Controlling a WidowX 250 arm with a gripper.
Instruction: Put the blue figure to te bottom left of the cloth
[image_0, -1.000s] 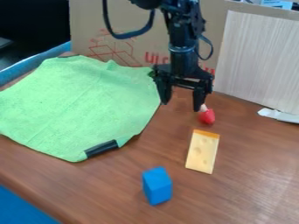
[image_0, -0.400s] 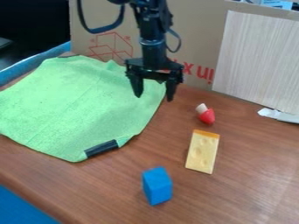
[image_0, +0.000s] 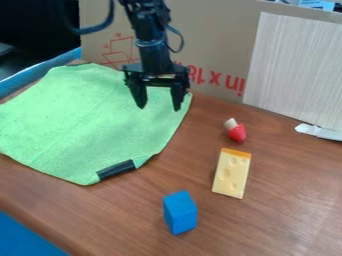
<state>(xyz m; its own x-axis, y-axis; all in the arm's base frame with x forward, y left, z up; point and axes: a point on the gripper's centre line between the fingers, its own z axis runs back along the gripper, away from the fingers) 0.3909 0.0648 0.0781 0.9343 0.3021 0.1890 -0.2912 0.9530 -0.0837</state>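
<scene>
A: Where do we start?
B: At the black gripper (image_0: 159, 108); its fingers hang spread apart, nothing between them, against the far right part of the green cloth (image_0: 73, 120); we think they are parted ready for a grasp.

A: And our blue figure?
B: The blue block (image_0: 180, 213) stands on the wooden table (image_0: 274, 220), well nearer the camera than the fingers, off the cloth; we judge the fingers must come to it first, then carry it to the cloth's lower left.

A: What else lies outward from the fingers?
B: To their right and nearer us, a red-and-white toy (image_0: 236, 131); nearer still, toy cheese (image_0: 232, 173), lying flat, perhaps as distractors.

A: Any containers?
B: Behind the fingers stands cardboard (image_0: 220, 40), possibly a box side; we cannot tell what it holds.
</scene>
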